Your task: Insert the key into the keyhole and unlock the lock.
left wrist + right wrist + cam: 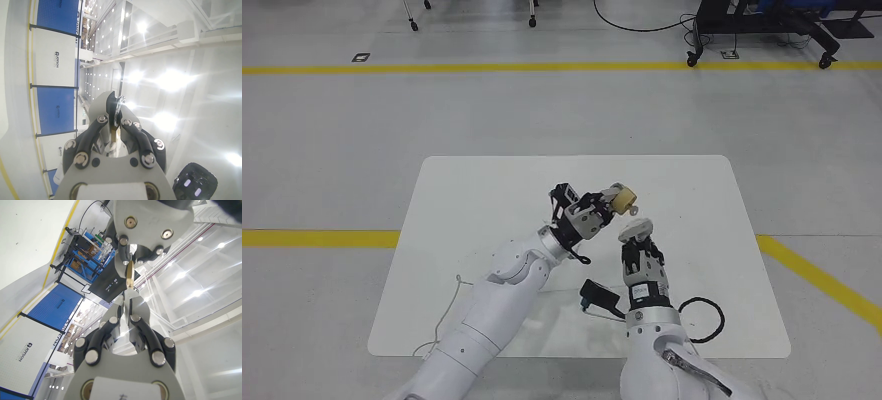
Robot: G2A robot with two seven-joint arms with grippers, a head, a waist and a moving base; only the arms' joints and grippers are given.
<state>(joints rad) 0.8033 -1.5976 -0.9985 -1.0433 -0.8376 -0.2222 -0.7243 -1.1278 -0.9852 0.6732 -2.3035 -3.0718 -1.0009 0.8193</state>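
Now | left pincer [115, 106]: lock [130, 273] | right pincer [129, 296]: empty, key in lock | lettered panels [54, 62]

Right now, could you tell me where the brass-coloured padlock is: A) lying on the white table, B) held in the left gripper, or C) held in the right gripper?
B: the left gripper is shut on the brass-coloured padlock, raised above the white table.
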